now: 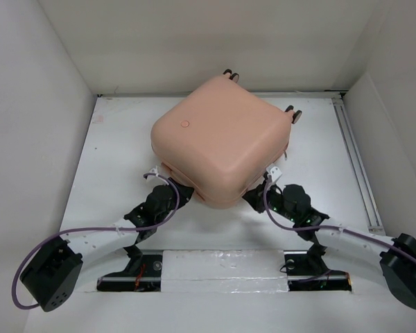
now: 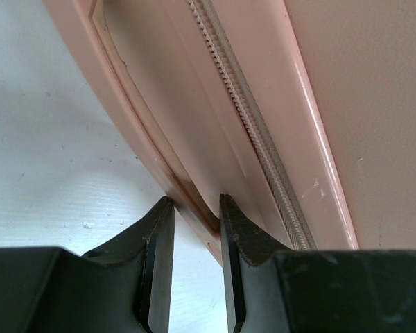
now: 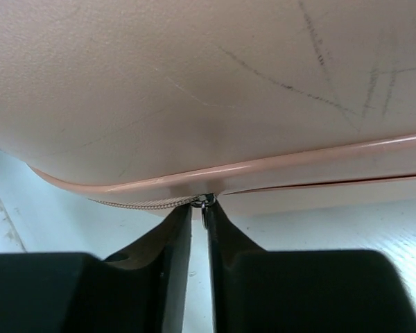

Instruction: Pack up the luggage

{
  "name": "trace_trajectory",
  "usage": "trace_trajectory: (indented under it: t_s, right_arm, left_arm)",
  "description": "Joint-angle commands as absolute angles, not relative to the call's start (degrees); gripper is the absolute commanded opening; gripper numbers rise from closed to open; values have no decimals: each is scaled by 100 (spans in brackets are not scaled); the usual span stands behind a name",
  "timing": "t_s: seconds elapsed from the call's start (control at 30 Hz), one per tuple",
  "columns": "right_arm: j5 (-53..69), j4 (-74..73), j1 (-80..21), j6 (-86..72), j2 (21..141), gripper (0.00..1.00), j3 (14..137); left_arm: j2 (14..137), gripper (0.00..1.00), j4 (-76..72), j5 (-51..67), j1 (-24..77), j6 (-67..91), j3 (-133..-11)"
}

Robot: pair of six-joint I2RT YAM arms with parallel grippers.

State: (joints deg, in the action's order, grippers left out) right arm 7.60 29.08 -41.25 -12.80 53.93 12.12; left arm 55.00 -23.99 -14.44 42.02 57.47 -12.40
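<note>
Pink smooth rounded luggage (image 1: 222,135), metal zip pull (image 3: 205,202)

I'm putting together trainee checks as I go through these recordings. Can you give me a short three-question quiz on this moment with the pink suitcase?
1. True or false: the luggage lies with its lid swung open on the table.
2. What does the right gripper pinch? A) the zipper pull B) a shirt C) a bottle
3. Which gripper's fingers clamp the shell's rim?

Key: 1 false, the lid is down. 2 A. 3 the left gripper.
</note>
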Motion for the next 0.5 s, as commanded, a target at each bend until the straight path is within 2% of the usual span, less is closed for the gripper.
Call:
trace_trajectory:
  t_s: [0.0,0.13,0.27,0.47]
  right_arm:
    - [371,3621,-4192,-1274,5528,18,1547]
    - [88,3858,-4315,-1389,5415,0,1494]
    - [88,3771,-4762,-1774,5257,0,1389]
    - [-236,2068,-6324,-2539,5124,0,1580]
  left_arm:
    - [5616,0,-2786,-738,4368,5353,-1397]
    - [5616,0,-2900,-677,4368,5405,-1345]
    - [5765,0,-3111,-677,4368,5457,-1345]
    - [6046,0,-3340,-677,4368,5458,-1617]
